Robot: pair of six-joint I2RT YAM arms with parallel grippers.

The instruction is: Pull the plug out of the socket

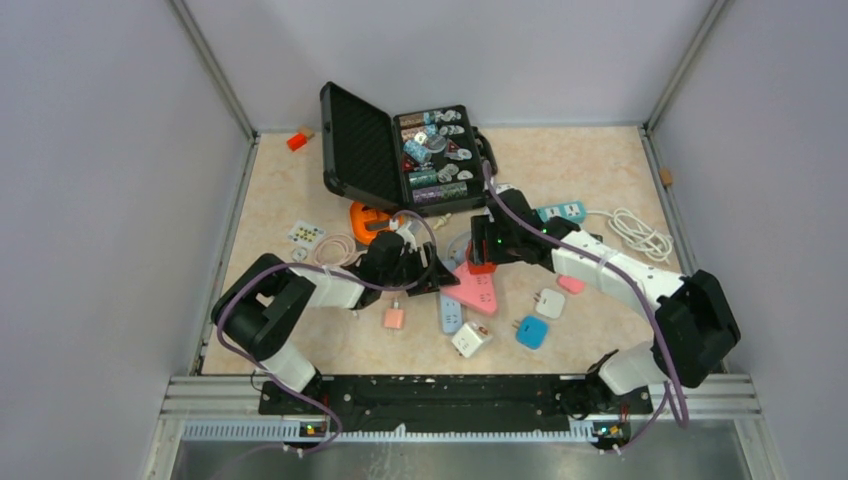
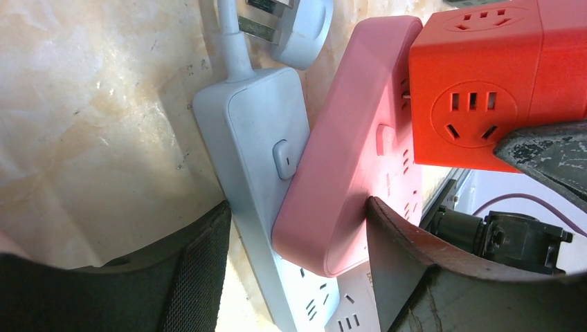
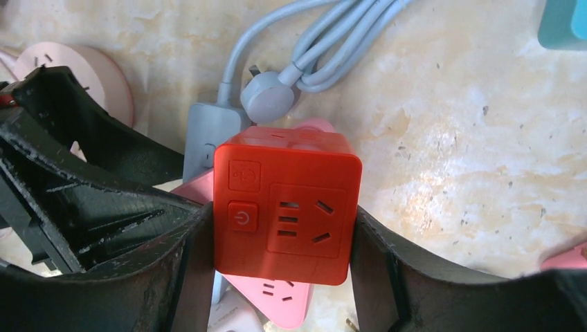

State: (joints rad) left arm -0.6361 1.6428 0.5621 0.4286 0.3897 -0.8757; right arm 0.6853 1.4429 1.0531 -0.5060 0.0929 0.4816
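Observation:
The plug is a red cube adapter (image 3: 287, 211) (image 2: 477, 90) sitting in the pink socket strip (image 2: 346, 173) (image 1: 480, 291) near the table's middle. A sliver of its metal prongs shows between the cube and the strip in the left wrist view. My right gripper (image 3: 280, 238) (image 1: 483, 250) is shut on the cube, one finger on each side. My left gripper (image 2: 297, 270) (image 1: 428, 276) is shut across the pink strip's near end. That grip also takes in a grey-white power strip (image 2: 256, 138) lying under the pink one; one finger presses the pink face, the other stands at the grey strip's edge.
An open black case (image 1: 400, 150) of small parts stands behind. An orange object (image 1: 365, 221), a teal strip (image 1: 562, 212) and a coiled white cable (image 1: 640, 235) lie nearby. Several small adapters (image 1: 471, 340) sit near the front. The grey strip's round plug (image 3: 270, 104) and cord lie beside the cube.

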